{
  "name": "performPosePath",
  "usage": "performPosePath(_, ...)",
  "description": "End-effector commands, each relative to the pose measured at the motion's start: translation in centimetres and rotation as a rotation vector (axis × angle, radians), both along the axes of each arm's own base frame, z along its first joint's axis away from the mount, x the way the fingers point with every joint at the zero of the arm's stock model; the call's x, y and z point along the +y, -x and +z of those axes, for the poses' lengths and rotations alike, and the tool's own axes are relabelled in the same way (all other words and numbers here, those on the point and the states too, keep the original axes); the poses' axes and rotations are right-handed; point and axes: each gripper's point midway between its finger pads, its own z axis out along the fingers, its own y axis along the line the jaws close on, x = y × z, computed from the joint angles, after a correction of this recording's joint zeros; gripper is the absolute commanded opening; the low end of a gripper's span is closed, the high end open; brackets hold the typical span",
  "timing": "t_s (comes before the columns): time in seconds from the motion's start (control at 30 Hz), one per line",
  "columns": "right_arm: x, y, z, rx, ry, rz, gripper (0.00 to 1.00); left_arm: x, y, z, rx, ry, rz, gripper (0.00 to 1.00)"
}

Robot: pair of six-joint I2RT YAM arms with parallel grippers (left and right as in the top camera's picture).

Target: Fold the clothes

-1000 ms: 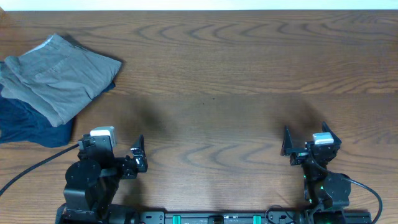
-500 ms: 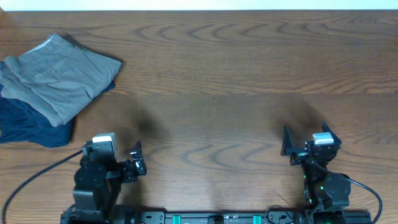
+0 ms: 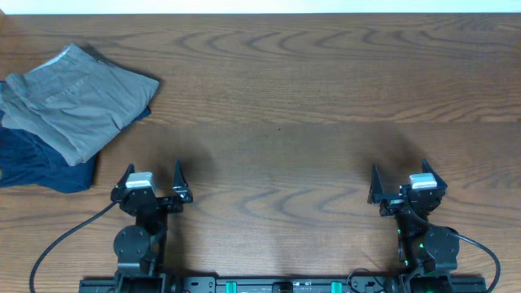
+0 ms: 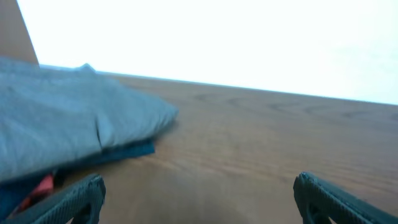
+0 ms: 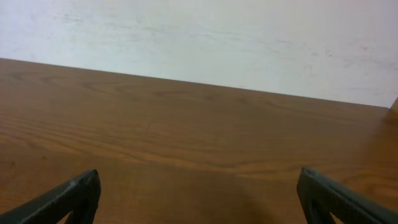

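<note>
The light grey shorts (image 3: 77, 98) lie folded at the table's far left, on top of a dark navy garment (image 3: 41, 163). They also show in the left wrist view (image 4: 68, 118), left of centre, with the navy garment (image 4: 124, 151) peeking out beneath. My left gripper (image 3: 153, 177) is open and empty near the front edge, to the right of and nearer than the pile. My right gripper (image 3: 399, 181) is open and empty at the front right. Open fingertips (image 4: 81, 193) frame the left wrist view; the right wrist view shows fingertips (image 5: 74, 193) over bare wood.
The wooden table (image 3: 285, 98) spreads between the arms and the far edge. A black cable (image 3: 65, 236) runs from the left arm's wrist to the lower left. A pale wall (image 5: 205, 37) stands behind the table.
My left arm has swung back to face straight ahead and come down a little, its gripper now pointing up the table. The right arm and the clothes have not moved.
</note>
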Motion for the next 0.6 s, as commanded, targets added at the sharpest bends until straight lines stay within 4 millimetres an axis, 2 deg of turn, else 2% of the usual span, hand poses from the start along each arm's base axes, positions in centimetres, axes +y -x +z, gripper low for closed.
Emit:
performPosePath(0.0,0.1,0.0,0.0,-0.002,0.013,0.004,0.99,-0.5,-0.2,-1.1,0.007,-0.105,-0.036,0.98)
performPosePath(0.1,0.1,0.0,0.0,-0.002,0.014,0.004,0.99,-1.6,0.0,-2.0,0.042,-0.155,-0.108,0.98)
performPosePath(0.17,0.1,0.0,0.0,-0.002,0.014,0.004,0.99,-1.5,0.3,-3.2,0.090,-0.132,-0.107,0.98)
performPosePath(0.57,0.1,0.0,0.0,-0.002,0.014,0.004,0.99,-1.5,0.3,-2.8,0.073,-0.120,-0.105,0.98)
